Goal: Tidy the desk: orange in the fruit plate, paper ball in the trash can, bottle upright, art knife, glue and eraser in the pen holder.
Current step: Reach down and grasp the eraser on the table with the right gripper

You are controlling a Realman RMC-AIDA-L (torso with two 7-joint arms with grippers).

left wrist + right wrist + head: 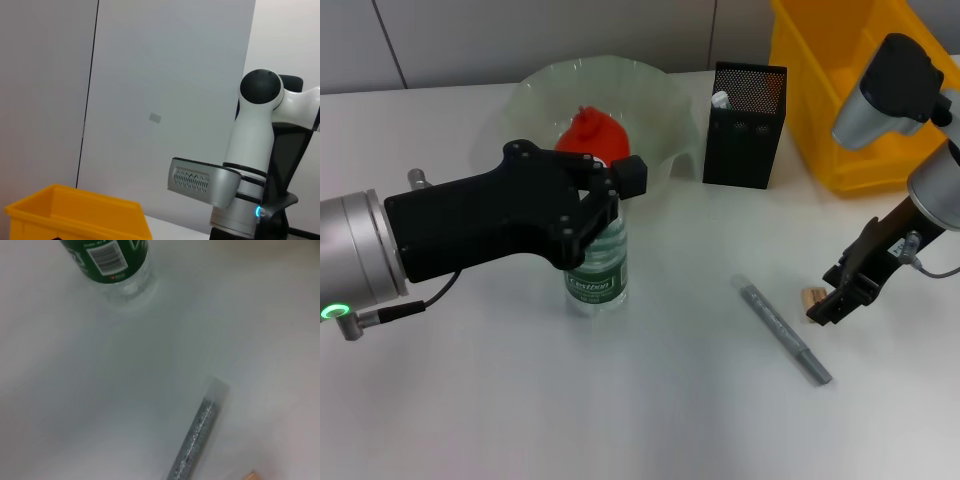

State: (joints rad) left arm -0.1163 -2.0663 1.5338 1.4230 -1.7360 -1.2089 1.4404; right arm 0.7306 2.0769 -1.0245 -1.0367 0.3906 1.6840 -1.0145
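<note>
The left gripper [610, 195] is in front of the upper part of the bottle [597, 265], its black fingers [630, 178] closed, so that the cap is hidden behind them. The bottle stands upright on the white desk [620, 400], its green-and-white label facing the head camera, just in front of the fruit plate [665, 110]. The orange [592, 133] sits inside the fruit plate, directly behind the bottle and partly hidden by the gripper.

The right gripper [835, 300] is well to the right of the bottle, low over the desk, with its fingertips just beside the eraser [813, 296]; whether they touch it cannot be told, but they stand part open. The eraser lies flat on the desk. Between the bottle and the eraser lies a slim grey pen-like tool [782, 331], set diagonally on the desk, apart from both; the right wrist view shows it with a clear cap end pointing toward the bottle's base.

The pen holder [745, 125] stands upright behind and to the right of the bottle, just beside the fruit plate, with something white showing at its rim. The trash can [830, 100] stands farther right of the bottle, close beyond the pen holder.
</note>
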